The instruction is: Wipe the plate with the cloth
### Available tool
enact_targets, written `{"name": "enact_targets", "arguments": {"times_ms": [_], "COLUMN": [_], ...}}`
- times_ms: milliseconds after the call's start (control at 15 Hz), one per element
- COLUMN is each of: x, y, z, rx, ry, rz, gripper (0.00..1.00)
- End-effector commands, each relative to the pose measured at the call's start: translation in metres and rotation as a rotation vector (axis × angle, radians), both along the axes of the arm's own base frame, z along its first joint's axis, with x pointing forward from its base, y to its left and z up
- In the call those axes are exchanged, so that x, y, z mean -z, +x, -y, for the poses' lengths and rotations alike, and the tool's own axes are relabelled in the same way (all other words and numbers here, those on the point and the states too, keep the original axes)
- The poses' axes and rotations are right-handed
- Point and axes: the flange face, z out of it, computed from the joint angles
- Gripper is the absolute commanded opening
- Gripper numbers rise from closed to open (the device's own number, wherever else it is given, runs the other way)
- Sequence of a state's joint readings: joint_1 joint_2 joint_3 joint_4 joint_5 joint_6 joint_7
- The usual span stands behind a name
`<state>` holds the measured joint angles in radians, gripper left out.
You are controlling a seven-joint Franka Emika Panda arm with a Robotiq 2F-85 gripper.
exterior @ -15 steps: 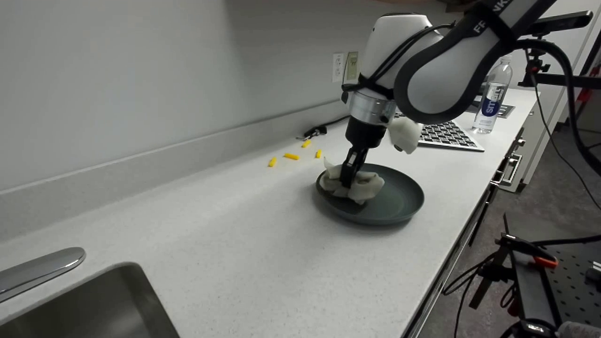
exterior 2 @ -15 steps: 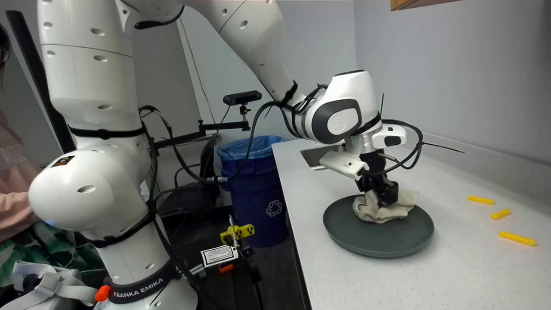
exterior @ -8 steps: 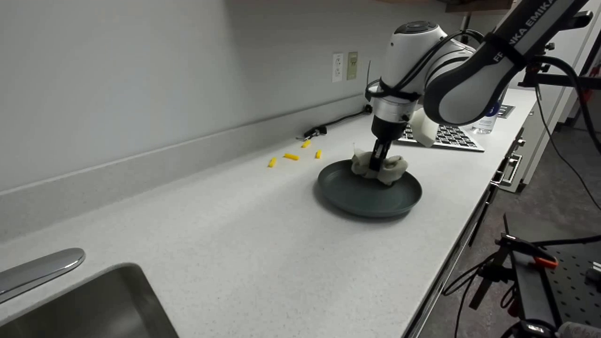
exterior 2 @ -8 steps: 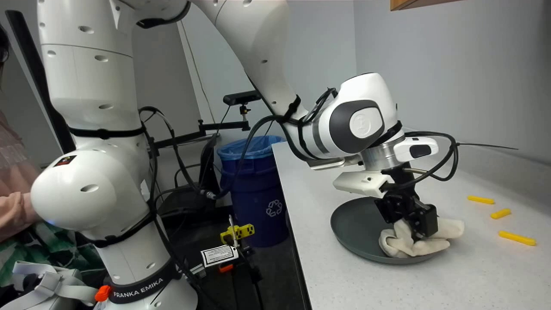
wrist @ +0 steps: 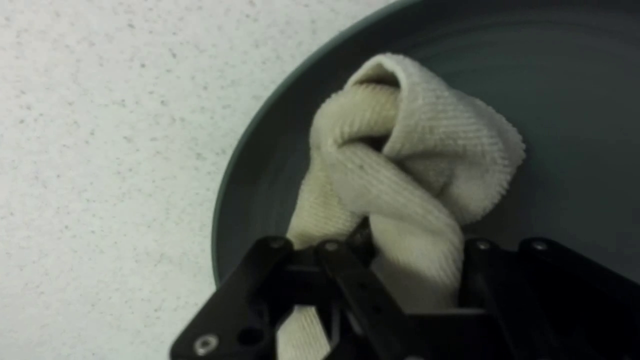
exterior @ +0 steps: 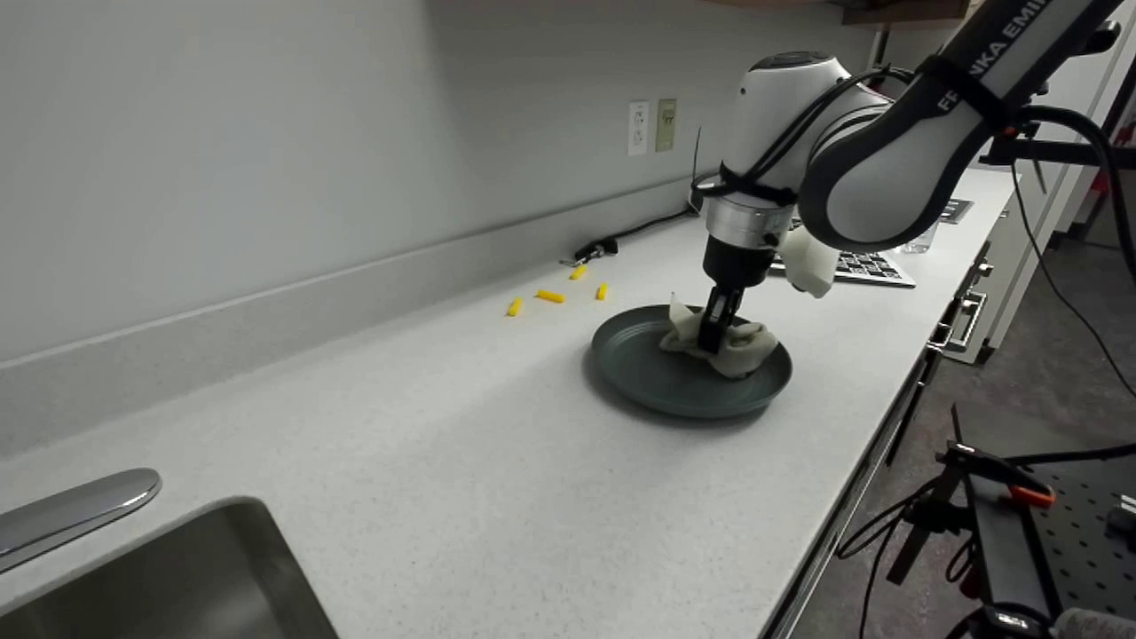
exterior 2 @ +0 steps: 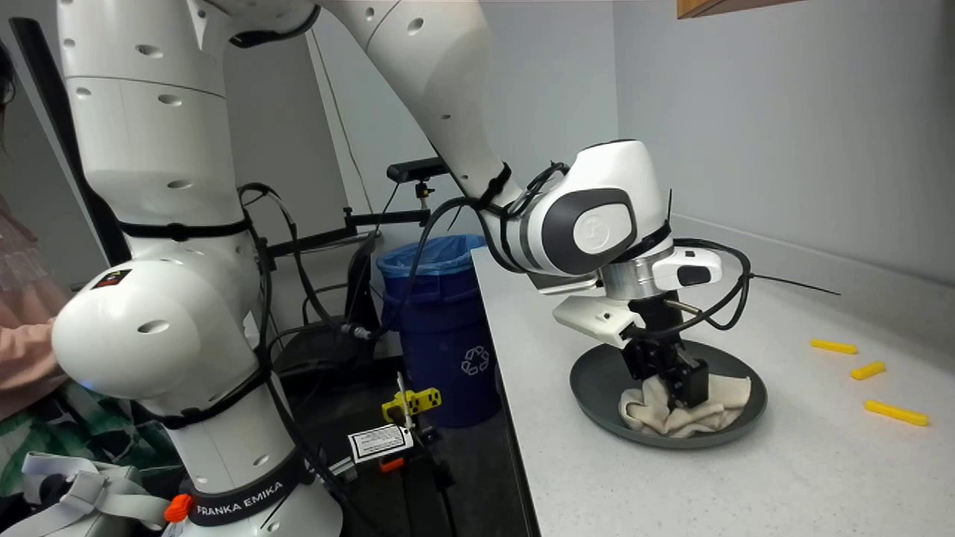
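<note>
The dark grey-green round plate (exterior: 643,373) lies flat on the white counter in both exterior views (exterior 2: 597,391). The cream cloth (exterior: 747,352) is bunched up and rests on the plate, inside the rim; it also shows in an exterior view (exterior 2: 727,399). My black gripper (exterior: 712,342) points down into the cloth and is shut on it, with folds bulging out on both sides. In the wrist view the cloth (wrist: 430,145) lies on the plate (wrist: 580,115) near its rim, with a fold between the fingers (wrist: 400,265). The fingertips are hidden in the cloth.
Several yellow pieces (exterior: 551,295) lie on the counter (exterior: 497,461) near the wall. A keyboard (exterior: 865,266) and a mostly hidden bottle (exterior: 921,240) stand beyond the plate. A sink (exterior: 195,577) and faucet (exterior: 80,513) are at the near end. A blue bin (exterior 2: 448,335) stands beside the counter.
The gripper has swept the cloth across the plate to another side, over the rim half a second ago, then back inward. The plate has shifted slightly. The cloth stays gripped.
</note>
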<state>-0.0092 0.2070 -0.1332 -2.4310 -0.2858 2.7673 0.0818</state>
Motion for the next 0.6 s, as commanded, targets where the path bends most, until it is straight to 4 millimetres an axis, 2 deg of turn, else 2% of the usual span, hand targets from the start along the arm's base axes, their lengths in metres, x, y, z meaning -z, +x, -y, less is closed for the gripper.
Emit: {"name": "enact_targets", "arguments": {"times_ms": [0, 333, 533], "x": [-0.012, -0.026, -0.027], "y": [0.010, 0.036, 0.049], "z": [-0.017, -0.042, -0.047], "rx": [0.001, -0.003, 0.018], "ry": [0.071, 0.130, 0.158], "rz": [0.013, 0.058, 0.067], "gripper": [0.04, 0.04, 0.04]}}
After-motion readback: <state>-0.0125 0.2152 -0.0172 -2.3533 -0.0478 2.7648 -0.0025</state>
